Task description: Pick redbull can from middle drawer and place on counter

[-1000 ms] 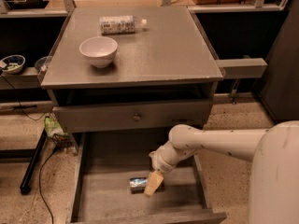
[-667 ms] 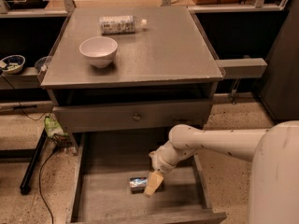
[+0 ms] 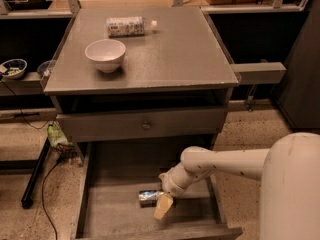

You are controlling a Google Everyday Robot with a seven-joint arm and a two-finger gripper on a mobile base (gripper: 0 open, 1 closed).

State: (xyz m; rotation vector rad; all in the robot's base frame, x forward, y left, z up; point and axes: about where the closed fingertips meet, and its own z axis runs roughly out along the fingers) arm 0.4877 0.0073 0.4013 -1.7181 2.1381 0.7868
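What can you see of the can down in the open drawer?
The can is small, slim and shiny, silver and bluish, metal by its look. It lies on its side on the bare bottom of the open grey drawer, lengthwise left to right. The gripper is down at its right end, hiding that end; whether it touches the can is unclear.

Tool [image 3: 163, 207] in middle drawer [image 3: 112, 217], just right of redbull can [image 3: 148, 198].

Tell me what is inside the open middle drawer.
The redbull can lies on the middle drawer floor, the gripper at its right end. The arm hides some floor behind.
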